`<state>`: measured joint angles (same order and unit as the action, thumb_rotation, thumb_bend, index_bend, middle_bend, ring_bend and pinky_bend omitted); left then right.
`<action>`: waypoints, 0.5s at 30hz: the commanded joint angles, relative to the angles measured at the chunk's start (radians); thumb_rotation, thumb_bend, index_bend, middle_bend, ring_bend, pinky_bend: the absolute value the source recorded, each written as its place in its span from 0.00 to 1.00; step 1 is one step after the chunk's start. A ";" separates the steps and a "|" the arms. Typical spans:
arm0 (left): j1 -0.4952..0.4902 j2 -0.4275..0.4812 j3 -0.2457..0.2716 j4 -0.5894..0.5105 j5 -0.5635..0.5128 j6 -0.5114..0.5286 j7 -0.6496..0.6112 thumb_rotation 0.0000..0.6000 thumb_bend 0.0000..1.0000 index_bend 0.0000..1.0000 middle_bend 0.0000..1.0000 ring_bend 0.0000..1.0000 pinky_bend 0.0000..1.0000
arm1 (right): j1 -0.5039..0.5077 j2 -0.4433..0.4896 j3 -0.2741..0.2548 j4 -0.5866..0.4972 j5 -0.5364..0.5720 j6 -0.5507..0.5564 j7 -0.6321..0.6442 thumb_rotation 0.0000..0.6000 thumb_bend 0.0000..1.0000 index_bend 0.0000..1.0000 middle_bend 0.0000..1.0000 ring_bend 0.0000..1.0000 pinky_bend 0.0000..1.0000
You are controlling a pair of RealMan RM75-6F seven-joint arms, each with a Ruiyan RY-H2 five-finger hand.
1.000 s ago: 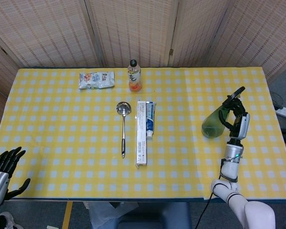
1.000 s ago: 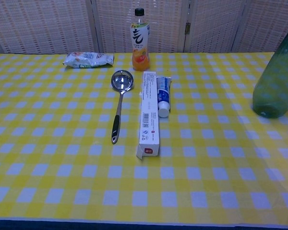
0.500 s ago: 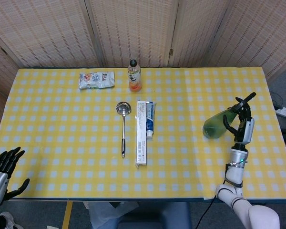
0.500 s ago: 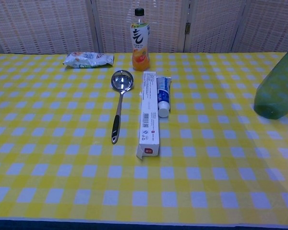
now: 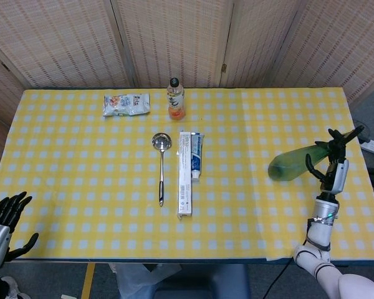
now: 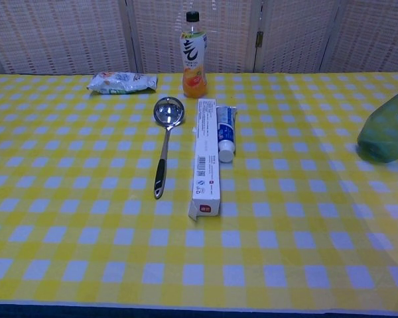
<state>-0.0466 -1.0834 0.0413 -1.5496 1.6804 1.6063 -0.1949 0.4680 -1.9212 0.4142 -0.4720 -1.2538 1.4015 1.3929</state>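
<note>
- The tabletop [image 5: 81, 156], under its yellow checked cloth, carries everything you are working with; most of it sits in the middle and at the far edge, well apart from your right side.
- The green bottle [image 5: 293, 166] is the piece in hand: it lies tilted almost flat at the right of the tabletop, base toward the middle and neck toward your right robot hand [image 5: 334, 163]. In the chest view only its rounded base [image 6: 387, 134] shows at the right edge.
- Your right robot hand has its fingers spread around the neck end; they truly grip it.
- I judge the bottle not yet set standing, so that part is left to you.
- Your left robot hand [image 5: 7, 218] hangs off the near left corner, fingers apart, holding nothing.
- Untouched: the toothpaste box [image 5: 185, 172] with its tube [image 5: 196, 156] just beside, the ladle [image 5: 161, 163], the orange drink bottle [image 5: 176, 99] and the snack packet [image 5: 126, 103].
</note>
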 commanded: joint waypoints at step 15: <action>0.005 0.003 -0.002 0.000 0.002 0.012 -0.005 1.00 0.39 0.02 0.06 0.07 0.00 | 0.026 0.015 -0.039 -0.039 -0.053 0.002 -0.072 1.00 0.33 0.15 0.15 0.31 0.25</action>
<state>-0.0416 -1.0803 0.0387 -1.5495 1.6820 1.6185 -0.1998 0.4950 -1.9079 0.3770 -0.5087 -1.3046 1.4030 1.3225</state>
